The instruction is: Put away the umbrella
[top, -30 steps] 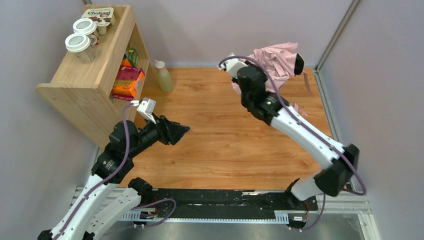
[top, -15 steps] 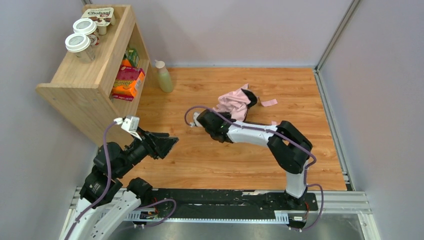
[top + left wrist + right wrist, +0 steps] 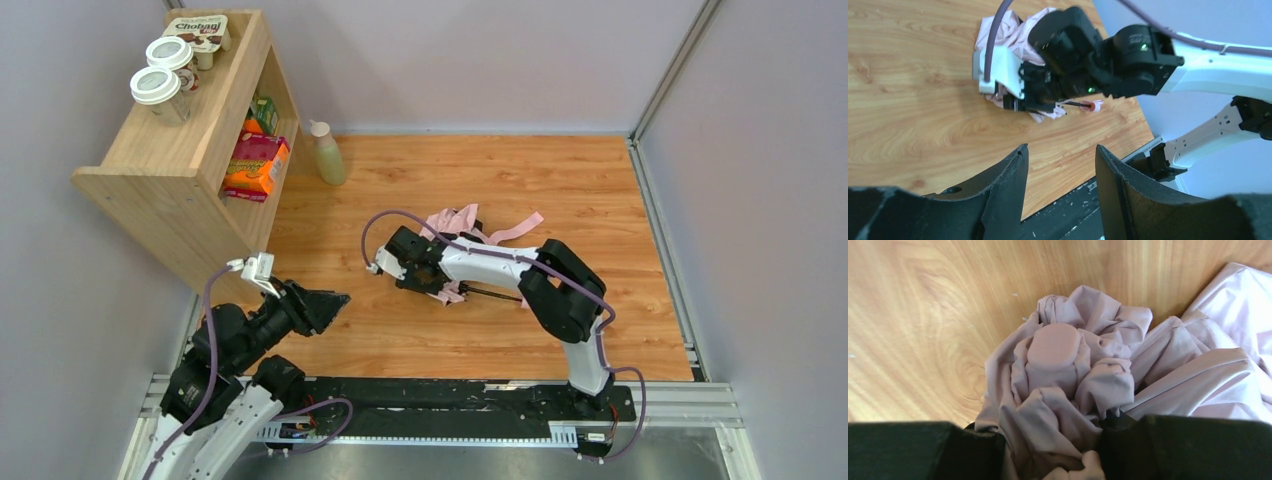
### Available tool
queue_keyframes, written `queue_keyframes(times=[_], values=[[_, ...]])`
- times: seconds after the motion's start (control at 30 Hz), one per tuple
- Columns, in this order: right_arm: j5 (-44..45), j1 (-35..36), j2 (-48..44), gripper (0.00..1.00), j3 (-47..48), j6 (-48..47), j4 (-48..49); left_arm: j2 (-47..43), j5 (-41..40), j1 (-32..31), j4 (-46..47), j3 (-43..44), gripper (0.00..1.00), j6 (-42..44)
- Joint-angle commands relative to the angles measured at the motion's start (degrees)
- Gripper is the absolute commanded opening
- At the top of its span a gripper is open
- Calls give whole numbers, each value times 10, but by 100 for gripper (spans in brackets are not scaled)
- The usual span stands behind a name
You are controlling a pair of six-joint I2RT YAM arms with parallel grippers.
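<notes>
The umbrella point(image 3: 452, 219) lies in the middle of the wooden table, its pale pink canopy crumpled. Its pink strap point(image 3: 517, 227) trails to the right and its thin black shaft point(image 3: 492, 294) points right from under the arm. My right gripper point(image 3: 430, 280) is folded low over it and shut on the bunched canopy. In the right wrist view, fabric point(image 3: 1068, 375) fills the gap between the fingers point(image 3: 923, 450). The left wrist view shows the canopy point(image 3: 1008, 30) and the shaft's pink end point(image 3: 1093, 106). My left gripper point(image 3: 328, 300) is open, empty and apart, to the near left.
A wooden shelf unit point(image 3: 170, 160) stands at the far left with lidded cups point(image 3: 160, 85) on top and boxes point(image 3: 255, 165) inside. A pale bottle point(image 3: 327, 153) stands beside it. Walls close the back and right. A metal rail point(image 3: 440, 400) runs along the near edge.
My right arm has brought the umbrella from the far right corner down to the middle of the table. My left arm has drawn back toward the near left.
</notes>
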Motion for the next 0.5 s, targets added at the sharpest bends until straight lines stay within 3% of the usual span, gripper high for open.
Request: queue_keyframes(times=[0.0, 0.2, 0.47], values=[[-352, -10, 104, 0, -47, 89, -17, 2, -8, 3, -27, -21, 58, -84], [-471, -52, 133, 0, -83, 97, 34, 35, -21, 2, -15, -69, 62, -235], [-492, -76, 153, 0, -98, 104, 72, 192, -23, 1, 83, -137, 68, -395]])
